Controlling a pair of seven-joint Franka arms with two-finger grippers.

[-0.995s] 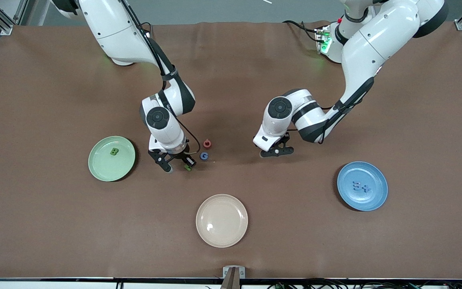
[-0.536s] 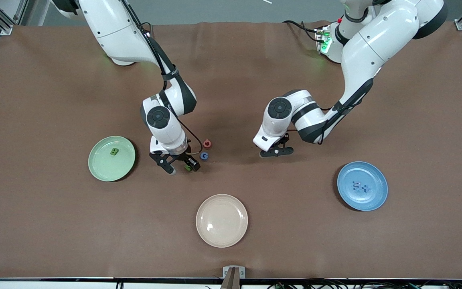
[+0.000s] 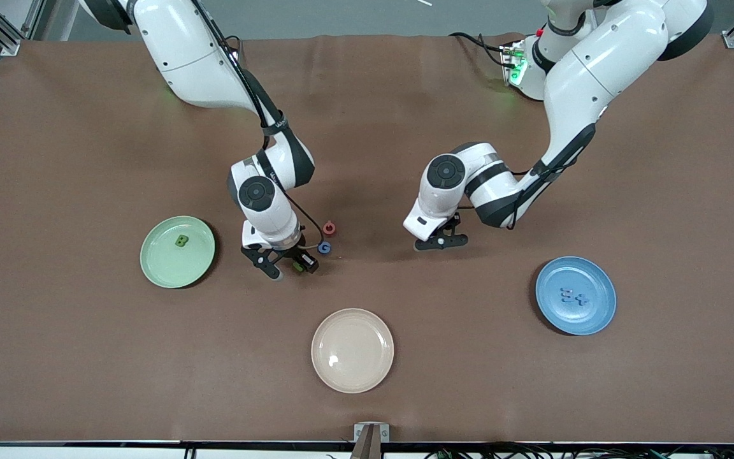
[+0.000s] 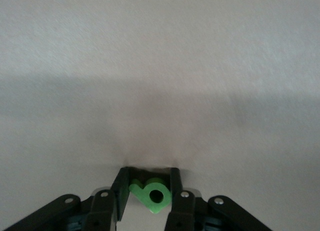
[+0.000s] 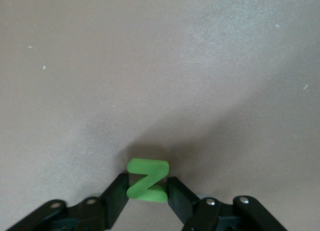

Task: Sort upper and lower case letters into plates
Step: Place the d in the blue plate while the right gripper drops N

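Three plates (image 3: 157, 268) (one beige), seven letters (image 3: 181, 241) visible.

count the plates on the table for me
3. The mint green plate lies toward the right arm's end, the blue plate toward the left arm's end, and the cream plate between them, nearest the front camera. None seems hidden.

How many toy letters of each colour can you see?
Green toy letters: 3 (B on round mint plate, looped letter in left gripper, N in right gripper)
Blue toy letters: 3 (G on table, two letters on round blue plate)
Red ring-shaped letter: 1
Total: 7
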